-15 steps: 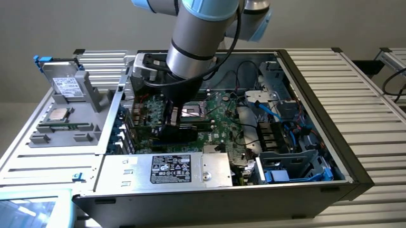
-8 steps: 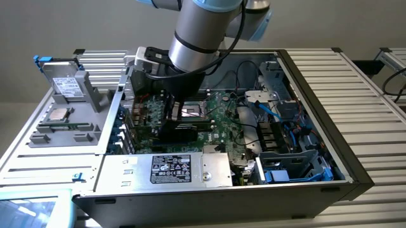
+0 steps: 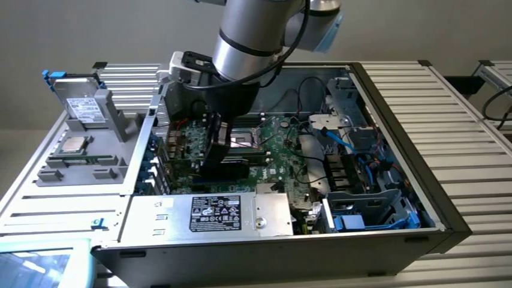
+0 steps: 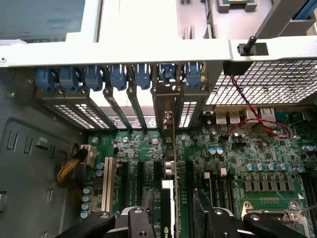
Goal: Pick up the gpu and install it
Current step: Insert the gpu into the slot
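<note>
We can't really see the tool (image 3: pixel 214 150) tips, the arm (image 3: pixel 248 42) covers them, and the gpu (image 4: pixel 174 163) shows edge-on, its lower end cut off.

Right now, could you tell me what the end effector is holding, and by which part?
Nothing, it seems: the end effector stands open, its fingers either side of the gpu, not touching it.

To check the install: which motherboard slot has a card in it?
The slot in line with the gripper: the gpu stands edge-on in it. The white slot and black slots beside it are empty.
</note>
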Robot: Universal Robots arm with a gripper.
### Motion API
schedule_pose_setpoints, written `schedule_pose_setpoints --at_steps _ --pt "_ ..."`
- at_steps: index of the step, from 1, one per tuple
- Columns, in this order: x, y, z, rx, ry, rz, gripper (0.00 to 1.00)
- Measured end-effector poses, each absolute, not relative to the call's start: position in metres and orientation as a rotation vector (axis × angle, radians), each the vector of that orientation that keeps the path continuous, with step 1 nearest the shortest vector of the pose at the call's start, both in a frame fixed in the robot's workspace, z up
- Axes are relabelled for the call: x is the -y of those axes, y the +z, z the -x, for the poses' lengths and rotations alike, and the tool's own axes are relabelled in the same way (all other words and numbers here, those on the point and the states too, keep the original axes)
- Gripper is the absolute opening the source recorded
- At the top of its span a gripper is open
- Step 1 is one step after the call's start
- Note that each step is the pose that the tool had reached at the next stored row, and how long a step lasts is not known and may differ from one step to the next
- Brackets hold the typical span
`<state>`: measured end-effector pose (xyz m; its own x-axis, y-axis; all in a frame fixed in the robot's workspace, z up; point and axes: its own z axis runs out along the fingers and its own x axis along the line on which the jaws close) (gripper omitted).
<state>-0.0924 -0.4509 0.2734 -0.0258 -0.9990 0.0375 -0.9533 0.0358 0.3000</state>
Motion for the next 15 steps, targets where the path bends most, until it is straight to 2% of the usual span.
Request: schedule_pose_setpoints --at_steps 1,2,3,6,8,9,11,13,14,15 --pt "0.4501 0.2734 0.0924 2.077 -0.268 -2.011 0.49" --pt "0.449 0.2734 0.0924 2.077 -0.259 -2.009 0.49" --pt "0.4477 0.2733 0.0923 2.077 -0.252 -2.008 0.56" --pt "0.4449 0.2769 0.0919 2.076 -0.24 -2.004 0.54" --pt "0.4438 0.2808 0.0916 2.076 -0.235 -2.005 0.41" --pt "0.4437 0.282 0.0914 2.077 -0.232 -2.006 0.41" --pt "0.4436 0.2825 0.0914 2.083 -0.218 -2.014 0.29" --pt "0.4436 0.2825 0.0913 2.098 -0.189 -2.032 0.17" --pt "0.4436 0.2825 0.0913 2.107 -0.171 -2.043 0.17" --pt "0.4435 0.2825 0.0913 2.115 -0.152 -2.055 0.12"
